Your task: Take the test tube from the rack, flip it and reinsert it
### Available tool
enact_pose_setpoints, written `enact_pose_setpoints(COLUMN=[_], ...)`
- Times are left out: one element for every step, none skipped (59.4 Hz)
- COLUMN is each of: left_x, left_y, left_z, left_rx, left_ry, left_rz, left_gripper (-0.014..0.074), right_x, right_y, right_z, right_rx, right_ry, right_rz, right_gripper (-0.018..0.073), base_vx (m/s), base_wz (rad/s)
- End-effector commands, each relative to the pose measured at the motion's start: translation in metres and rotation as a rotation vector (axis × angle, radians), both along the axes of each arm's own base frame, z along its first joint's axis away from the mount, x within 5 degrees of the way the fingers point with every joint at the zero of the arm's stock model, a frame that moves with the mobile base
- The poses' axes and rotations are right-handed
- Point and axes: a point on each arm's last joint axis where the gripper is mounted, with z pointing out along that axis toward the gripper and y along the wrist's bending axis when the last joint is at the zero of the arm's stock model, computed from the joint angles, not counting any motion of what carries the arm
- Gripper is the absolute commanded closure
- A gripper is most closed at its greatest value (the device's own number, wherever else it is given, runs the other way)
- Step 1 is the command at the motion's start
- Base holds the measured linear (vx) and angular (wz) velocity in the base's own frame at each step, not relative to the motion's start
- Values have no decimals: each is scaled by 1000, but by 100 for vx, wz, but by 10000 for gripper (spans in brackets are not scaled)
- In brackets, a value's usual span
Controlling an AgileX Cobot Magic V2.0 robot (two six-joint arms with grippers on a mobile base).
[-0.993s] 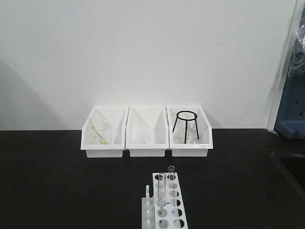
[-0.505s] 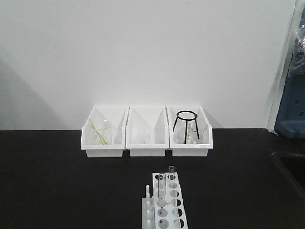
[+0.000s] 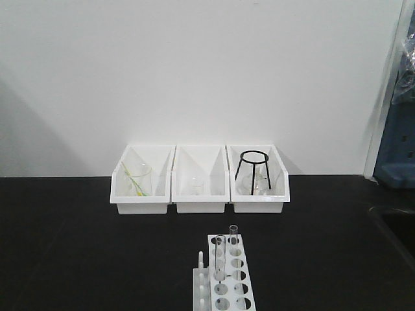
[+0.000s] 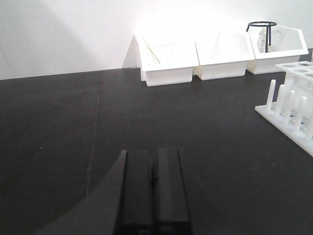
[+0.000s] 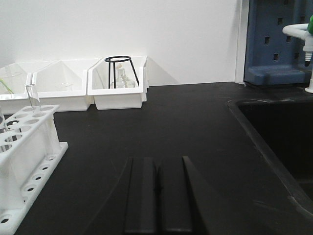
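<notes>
The white rack [image 3: 228, 285] stands on the black bench near the front edge, with two clear test tubes upright in it: one [image 3: 233, 241] in a far hole, the other [image 3: 220, 257] just in front and left of it. In the left wrist view the rack [image 4: 293, 83] and its pegs [image 4: 284, 104] lie far right of my left gripper [image 4: 153, 151], which is shut and empty. In the right wrist view the rack [image 5: 27, 142] with a tube [image 5: 33, 98] sits left of my right gripper [image 5: 157, 159], also shut and empty. Neither gripper shows in the front view.
Three white bins [image 3: 200, 197] line the back wall; the left holds a beaker [image 3: 137, 180], the right a black wire tripod [image 3: 253, 167]. A recessed sink [image 5: 274, 132] lies to the right, with a blue pegboard [image 5: 274, 44] behind it.
</notes>
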Motion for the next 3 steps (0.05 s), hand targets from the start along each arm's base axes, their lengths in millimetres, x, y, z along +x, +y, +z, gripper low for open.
enact_pose_setpoints(left_x=[0, 0, 0], left_y=[-1, -1, -1], left_z=[9, 9, 9], left_rx=[-22, -22, -22], left_ry=[-91, -91, -91], left_rz=[-14, -14, -14], left_gripper=[602, 602, 602], right_x=[-1, -1, -1], right_y=[0, 0, 0], right_z=[7, 7, 7], right_rx=[-17, -17, -17], right_ry=[-88, -88, -88], right_rz=[3, 3, 3], right_gripper=[570, 570, 570], base_vx=[0, 0, 0], base_wz=[0, 0, 0])
